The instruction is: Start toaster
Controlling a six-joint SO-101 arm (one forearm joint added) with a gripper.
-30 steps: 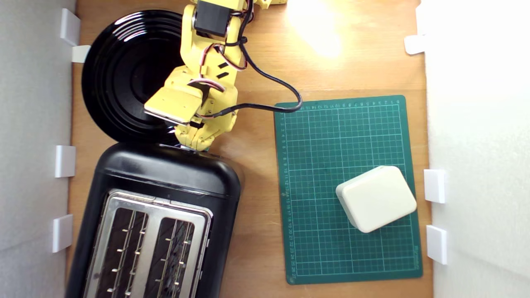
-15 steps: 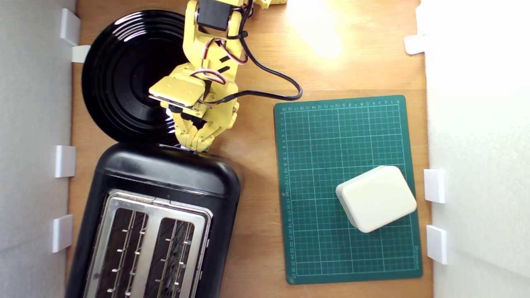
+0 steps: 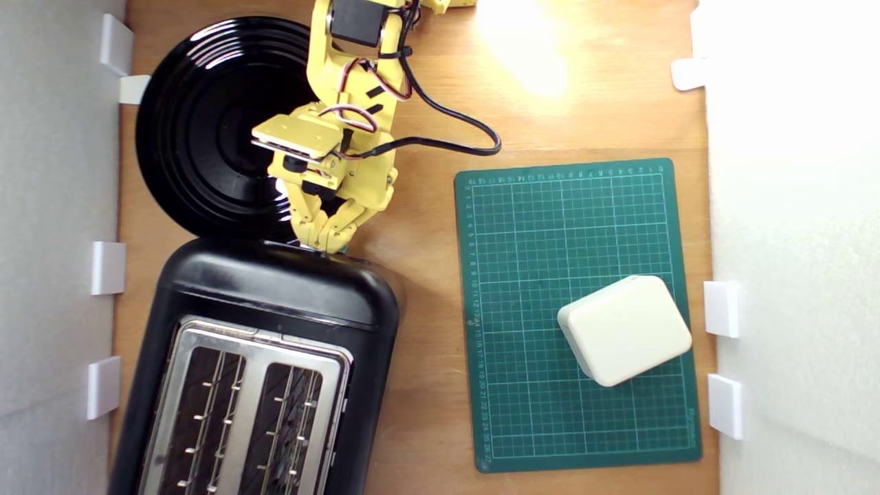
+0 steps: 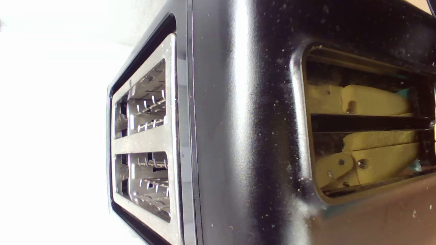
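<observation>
The toaster (image 3: 275, 289) is glossy black with a silver two-slot top and lies at the lower left of the exterior view. My yellow gripper (image 3: 324, 242) points down at its near end face, fingertips drawn together at the lever panel. The wrist view looks along that end face of the toaster (image 4: 245, 119). Its recessed lever panel (image 4: 368, 122) mirrors my yellow fingers on both sides of the dark slot, and a bit of their teal tips (image 4: 404, 94) shows at the edge. Both slots look empty.
A round black plate (image 3: 199, 124) lies right behind the toaster, under my wrist. A green cutting mat (image 3: 577, 206) with a cream box (image 3: 624, 328) fills the exterior view's right. White walls with clips (image 3: 108, 267) border both sides. A black cable (image 3: 447, 141) trails from the arm.
My wrist block has moved toward the top of the exterior view and looks smaller, as the arm tilts steeper. The fingertips stay at the toaster's end by the lever.
</observation>
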